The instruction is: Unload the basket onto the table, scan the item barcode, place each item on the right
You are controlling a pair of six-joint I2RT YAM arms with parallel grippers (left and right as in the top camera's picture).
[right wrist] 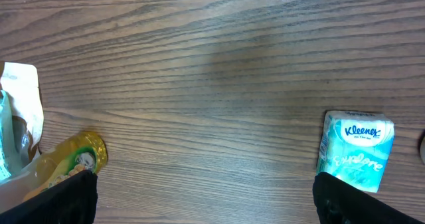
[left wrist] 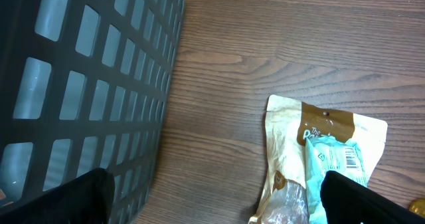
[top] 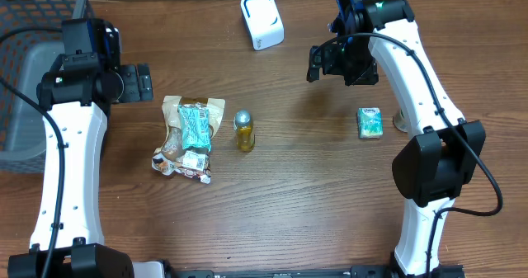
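Observation:
A white scanner (top: 261,20) stands at the back of the table. On the left lies a brown snack bag (top: 190,138) with a teal packet (top: 195,125) on top; the packet's barcode (left wrist: 350,159) faces up. A yellow bottle (top: 244,129) lies beside them, and a Kleenex pack (top: 370,122) sits to the right. My left gripper (top: 140,83) hangs open above the table between the basket and the bag, holding nothing. My right gripper (top: 318,63) is open and empty too, above bare wood between the bottle (right wrist: 70,159) and the Kleenex pack (right wrist: 355,147).
A dark mesh basket (top: 25,80) stands at the left edge, close to my left gripper, and fills the left of the left wrist view (left wrist: 80,84). A small grey round thing (top: 400,121) sits just right of the Kleenex pack.

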